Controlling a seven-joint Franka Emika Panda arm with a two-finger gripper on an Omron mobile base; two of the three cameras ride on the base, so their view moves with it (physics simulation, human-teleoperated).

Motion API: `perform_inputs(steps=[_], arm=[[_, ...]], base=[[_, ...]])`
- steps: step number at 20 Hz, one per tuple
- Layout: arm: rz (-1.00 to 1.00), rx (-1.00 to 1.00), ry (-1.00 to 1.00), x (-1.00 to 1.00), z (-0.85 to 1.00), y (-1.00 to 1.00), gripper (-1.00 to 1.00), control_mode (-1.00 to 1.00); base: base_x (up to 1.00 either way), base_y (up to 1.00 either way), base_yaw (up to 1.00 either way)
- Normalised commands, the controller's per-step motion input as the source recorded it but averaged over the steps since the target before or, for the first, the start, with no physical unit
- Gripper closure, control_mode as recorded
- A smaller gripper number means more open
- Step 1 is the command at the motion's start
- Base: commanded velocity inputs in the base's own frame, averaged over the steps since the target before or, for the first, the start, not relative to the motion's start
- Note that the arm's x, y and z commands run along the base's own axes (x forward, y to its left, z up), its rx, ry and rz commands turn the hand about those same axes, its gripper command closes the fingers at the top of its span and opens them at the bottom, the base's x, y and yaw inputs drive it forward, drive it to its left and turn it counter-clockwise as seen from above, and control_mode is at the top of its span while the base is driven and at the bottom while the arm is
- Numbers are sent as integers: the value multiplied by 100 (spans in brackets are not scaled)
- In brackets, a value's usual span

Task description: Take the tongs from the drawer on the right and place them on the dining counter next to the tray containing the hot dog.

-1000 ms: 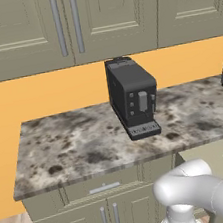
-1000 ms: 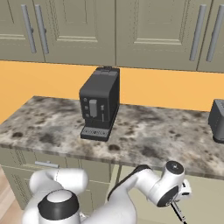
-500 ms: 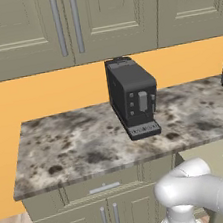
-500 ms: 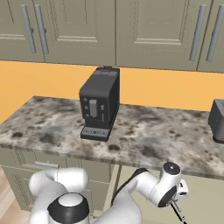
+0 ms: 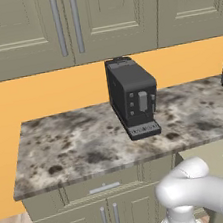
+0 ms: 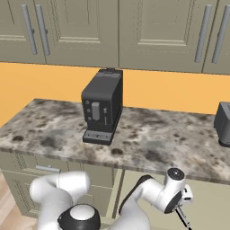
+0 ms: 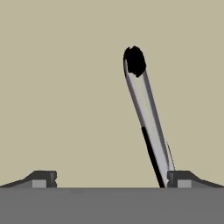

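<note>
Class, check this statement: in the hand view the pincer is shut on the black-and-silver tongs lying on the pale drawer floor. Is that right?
Not quite. The hand view shows the pincer open, its fingertips far apart. The tongs lie on the pale drawer floor beside one fingertip, not clamped.

Only the arm has moved, and only slightly. In the right base view, the round dark cap on the white arm's shoulder (image 6: 82, 217) has slid to the right along the bottom edge, so the arm has turned a little at its foot. The white wrist with its dark disc (image 6: 174, 194) has drifted slightly left and down. In the left base view, the white rounded elbow (image 5: 190, 177) sits a touch higher than before.
</note>
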Motion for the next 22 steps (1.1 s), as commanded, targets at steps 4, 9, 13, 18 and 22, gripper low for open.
perform_inputs(steps=[4, 9, 13, 18, 22], arm=[[4, 0, 0, 8, -24, -20, -100, -100], [8, 0, 2, 10, -17, -23, -100, -100], [6, 0, 1, 5, -19, -14, -100, -100], [6, 0, 2, 9, -22, -8, -100, -100], [6, 0, 4, 10, -15, -14, -100, -100]], base=[[0, 0, 0], [0, 0, 0], [0, 0, 0], [0, 0, 0], [0, 0, 0]])
